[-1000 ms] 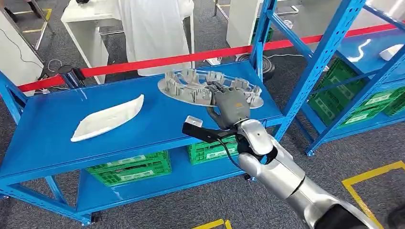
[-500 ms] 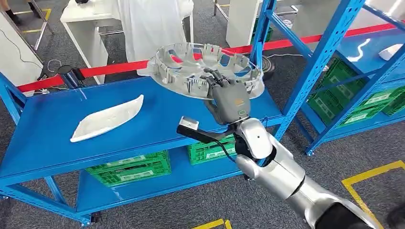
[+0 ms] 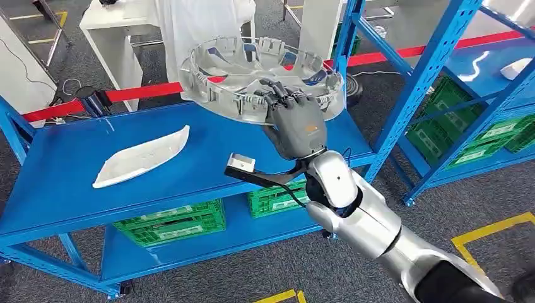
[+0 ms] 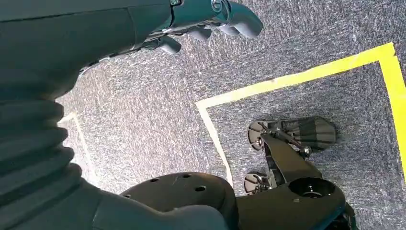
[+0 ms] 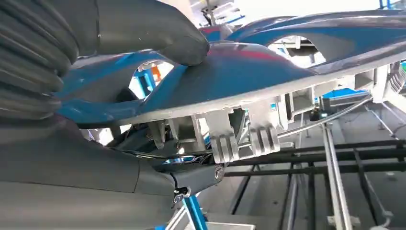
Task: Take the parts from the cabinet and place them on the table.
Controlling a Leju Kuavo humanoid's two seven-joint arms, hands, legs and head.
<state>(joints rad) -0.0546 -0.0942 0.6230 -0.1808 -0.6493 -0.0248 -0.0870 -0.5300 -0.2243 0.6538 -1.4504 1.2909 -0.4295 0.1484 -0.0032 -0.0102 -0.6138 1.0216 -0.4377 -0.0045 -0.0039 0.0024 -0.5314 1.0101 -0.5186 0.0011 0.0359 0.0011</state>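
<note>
the right hand [image 3: 295, 124] grips the near rim of the silver wheel cover [image 3: 252, 69], thumb pressed on one face and fingers [image 3: 277, 95] curled over the edge, holding it tilted in the air above the blue shelf [image 3: 63, 170]. the left hand [image 4: 210, 14] hangs toward the floor, fingers loosely apart, holding nothing. the lift-out step looks under way; next, i judge, comes carrying the cover clear of the blue upright [image 3: 429, 76] toward the table.

Warehouse or workshop, blue steel racking [image 3: 435, 69], green crates [image 3: 176, 222], yellow floor tape [image 3: 498, 226]
</note>
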